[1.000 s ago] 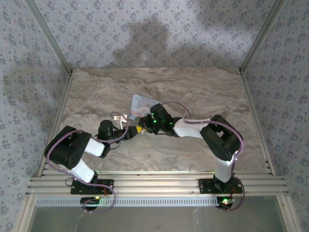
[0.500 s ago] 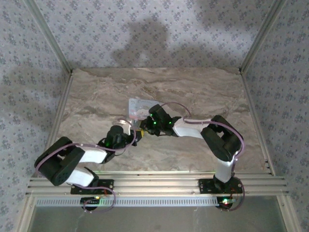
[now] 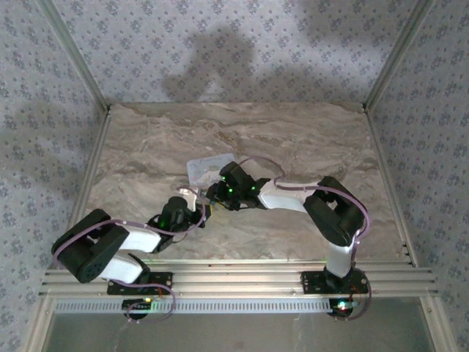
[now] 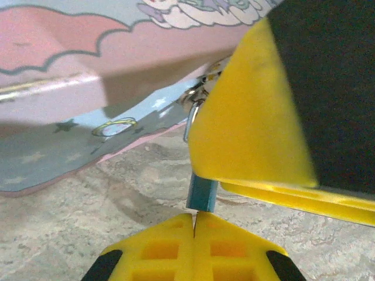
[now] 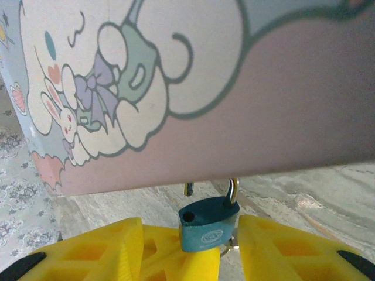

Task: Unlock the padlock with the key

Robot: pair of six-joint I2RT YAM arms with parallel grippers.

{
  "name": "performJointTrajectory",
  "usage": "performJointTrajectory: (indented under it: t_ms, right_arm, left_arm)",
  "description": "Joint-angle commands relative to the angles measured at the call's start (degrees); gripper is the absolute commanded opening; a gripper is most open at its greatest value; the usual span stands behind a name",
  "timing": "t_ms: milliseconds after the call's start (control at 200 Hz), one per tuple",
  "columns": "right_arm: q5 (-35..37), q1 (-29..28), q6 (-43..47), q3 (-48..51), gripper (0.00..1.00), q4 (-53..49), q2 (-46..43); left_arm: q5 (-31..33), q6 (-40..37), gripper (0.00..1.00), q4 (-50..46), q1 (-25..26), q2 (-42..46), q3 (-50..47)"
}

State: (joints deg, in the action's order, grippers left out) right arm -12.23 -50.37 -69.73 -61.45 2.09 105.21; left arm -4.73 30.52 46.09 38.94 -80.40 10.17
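Padlock hangs at the tin's edge, mid-worktop — one shackle leg looks sprung free. Right gripper parted, flanking it; left gripper pinched shut just beneath, key unseen. Next, likely: unhook the shackle gently.

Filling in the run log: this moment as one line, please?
left claw: shut, tips at padlock base | right claw: open, straddling padlock | shackle: one leg out of body | cartoon tin: just above padlock

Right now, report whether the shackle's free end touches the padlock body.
Apart. Right wrist view: the shackle's free end sits above the empty hole in the padlock, gap visible.
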Motion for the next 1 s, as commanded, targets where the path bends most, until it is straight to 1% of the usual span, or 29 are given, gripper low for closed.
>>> performJointTrajectory:
  t_ms: [0, 195, 620, 784, 999]
  right_arm:
    - [0.67, -0.17, -0.88, -0.25, 0.49, -1.80, -1.84]
    - [1.20, -0.04, -0.76, -0.25, 0.53, -2.09, -1.57]
    - [-0.25, -0.52, -0.70, -2.48, 0.53, -2.32, 0.68]
    - [-0.95, -0.51, -0.40, -3.10, 0.55, -3.21, 0.96]
    - [-2.34, -0.61, -0.16, -4.09, 0.56, -3.65, 2.12]
  left_arm:
    - [1.13, 1.48, 0.00, 0.71, -0.35, 0.60, -0.81]
    - [2.15, 0.28, 0.00, -2.05, -0.39, 3.26, -1.10]
    - [4.35, -9.00, 0.00, -13.21, -0.36, 10.72, 0.10]
    - [6.26, -13.87, 0.00, -15.35, -0.11, 10.93, 0.29]
    - [6.76, -19.21, 0.00, -17.15, 0.57, 11.26, 1.45]
